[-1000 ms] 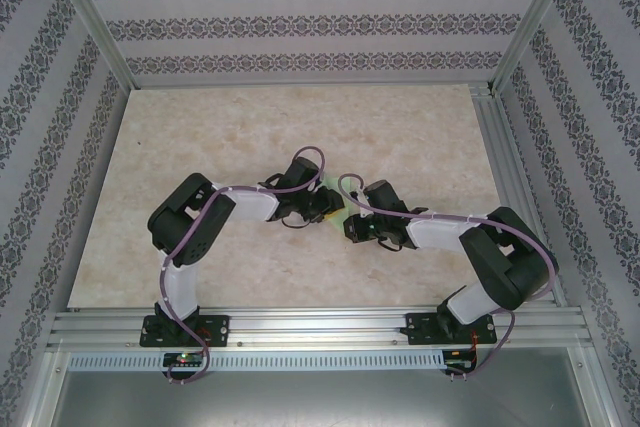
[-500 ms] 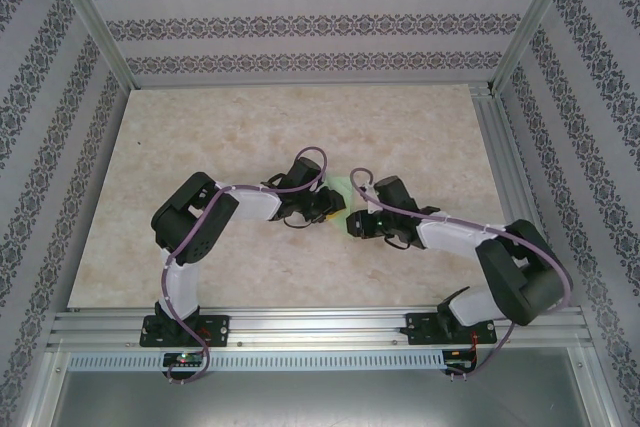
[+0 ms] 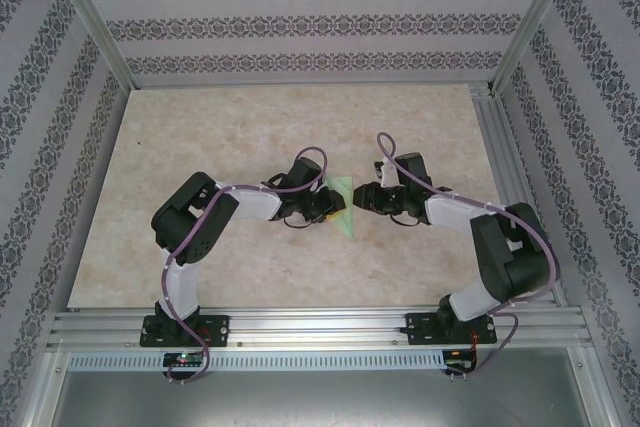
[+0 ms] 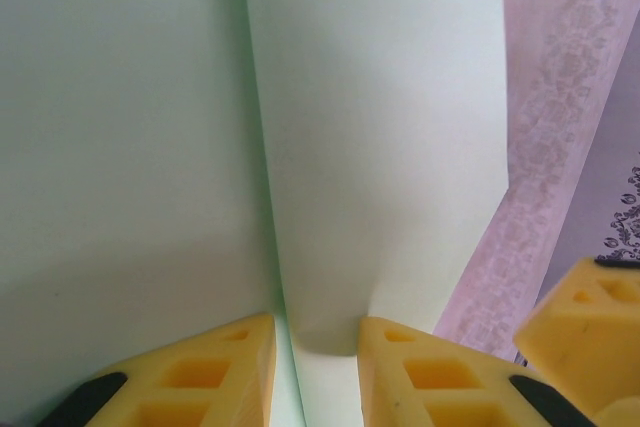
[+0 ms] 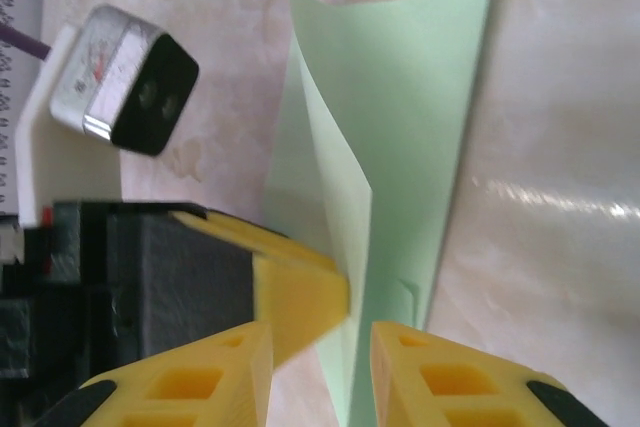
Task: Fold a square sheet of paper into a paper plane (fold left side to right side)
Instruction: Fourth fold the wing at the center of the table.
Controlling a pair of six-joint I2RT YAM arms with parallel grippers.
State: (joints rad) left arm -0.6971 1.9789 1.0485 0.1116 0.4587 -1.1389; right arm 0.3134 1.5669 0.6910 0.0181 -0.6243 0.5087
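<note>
The square sheet of paper is a pale green wedge on the table between the two grippers, its point toward the near edge. One flap stands up along the middle crease. My left gripper is at the paper's left edge. In the left wrist view the paper lies under the left gripper, whose jaws are a little apart astride the crease. One left fingertip touches the raised flap. My right gripper is just right of the paper. In the right wrist view the right gripper is open over the narrow end.
The marble-patterned table is bare around the paper, with patterned walls on three sides and a metal rail along the near edge. A right fingertip shows at the left wrist view's lower right. The left wrist camera sits close by.
My right gripper has opened and drawn back to the right and away from the near edge, uncovering more of the green paper. The left arm has held still.
</note>
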